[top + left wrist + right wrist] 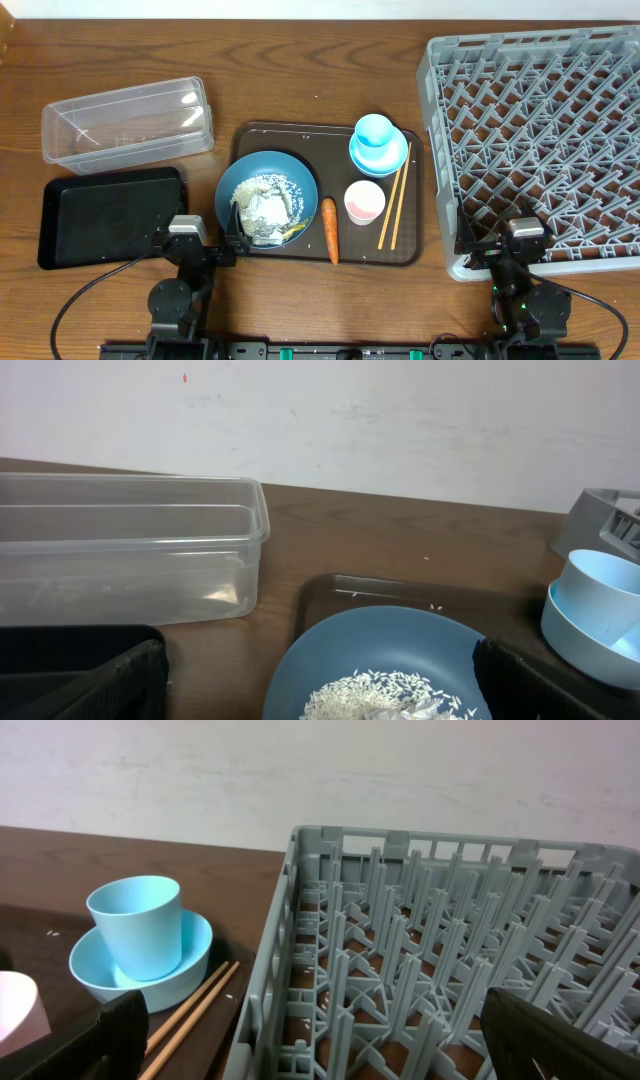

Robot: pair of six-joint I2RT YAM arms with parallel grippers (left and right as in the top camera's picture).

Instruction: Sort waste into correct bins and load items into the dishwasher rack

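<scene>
A wide blue bowl [266,198] on a dark-brown serving tray [300,135] holds white rice [268,187] and crumpled wrapper scraps [262,225] with a yellow bit. An orange carrot [329,228], a white-pink cup [364,202], two chopsticks [393,208] and a light-blue cup on its saucer [378,142] lie on the same tray. The clear tub [128,122] and black tray [112,214] are at the left. The grey rack [535,140] is at the right. My left gripper [205,245] is open at the bowl's near-left edge. My right gripper [520,245] is open at the rack's near edge.
The left wrist view shows the bowl [400,660], the tub [130,545] and the cup [600,610]. The right wrist view shows the rack's pegs [450,950], the cup [135,925] and the chopsticks [190,1015]. A white wall lies behind the wooden table [330,60].
</scene>
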